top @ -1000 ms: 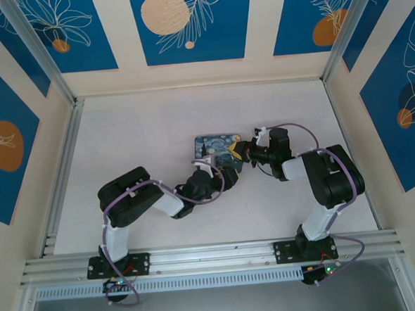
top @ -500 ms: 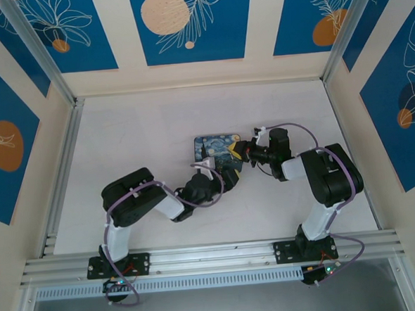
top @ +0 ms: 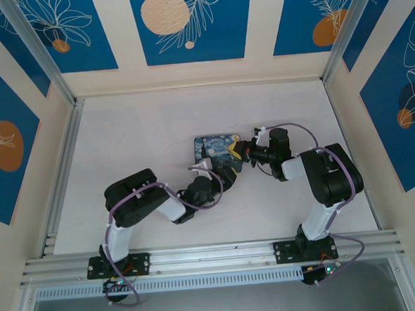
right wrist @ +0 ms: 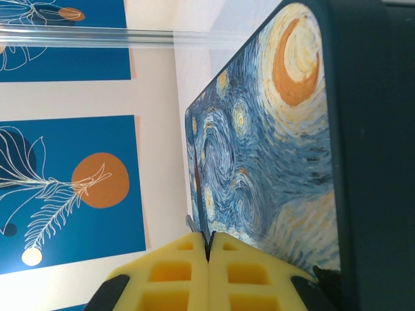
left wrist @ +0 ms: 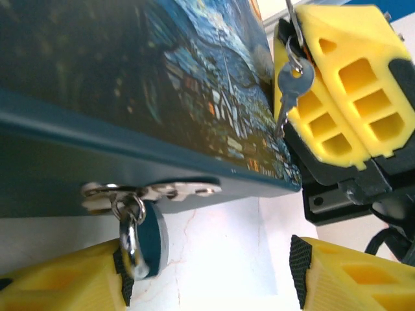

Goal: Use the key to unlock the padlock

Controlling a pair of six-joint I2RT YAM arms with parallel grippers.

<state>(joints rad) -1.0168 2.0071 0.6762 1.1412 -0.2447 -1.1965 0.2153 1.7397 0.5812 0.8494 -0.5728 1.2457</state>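
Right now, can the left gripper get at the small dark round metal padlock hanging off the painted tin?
Probably yes: the padlock hangs between the left gripper's open fingers, nothing in between.

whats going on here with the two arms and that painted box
Two robot arms are working on a small padlock that hangs from the hasp of a Starry Night tin. The right gripper is shut and holds the key by its ring, dangling beside the tin's edge. The left gripper is open, with the padlock next to one finger. The key is not in the lock.
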